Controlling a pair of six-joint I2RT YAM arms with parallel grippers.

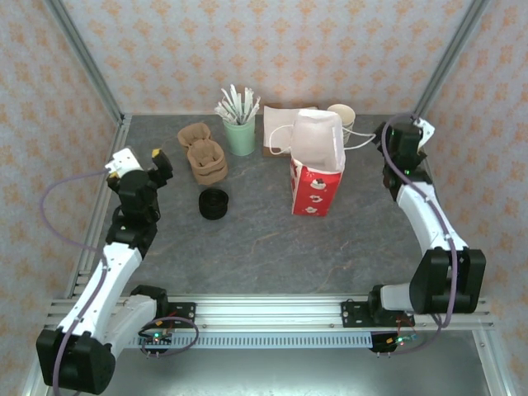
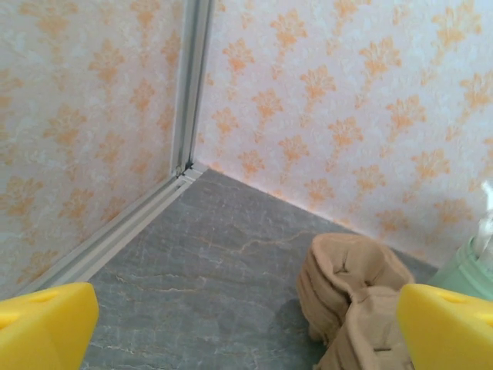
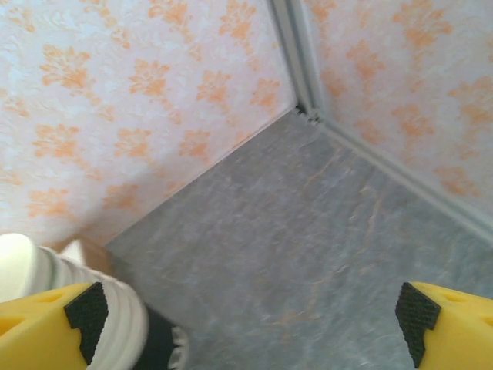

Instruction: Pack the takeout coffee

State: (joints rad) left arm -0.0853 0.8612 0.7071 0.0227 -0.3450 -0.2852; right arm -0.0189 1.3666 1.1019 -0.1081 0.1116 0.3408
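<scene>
left jaws: wide open, empty | right jaws: wide open, empty (near cup stack (image 1: 341, 114)) | bag (image 1: 316, 183) upright

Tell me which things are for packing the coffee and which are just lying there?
For the job: red-and-white paper bag.
Also for the job: black lid stack, brown cup carriers, green cup of stirrers, cream cup stack.

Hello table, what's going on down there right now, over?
Left fingers open, near brown carriers. Right fingers open, beside cup stack. Red-and-white bag upright mid-table. Nothing gripped, over.
</scene>
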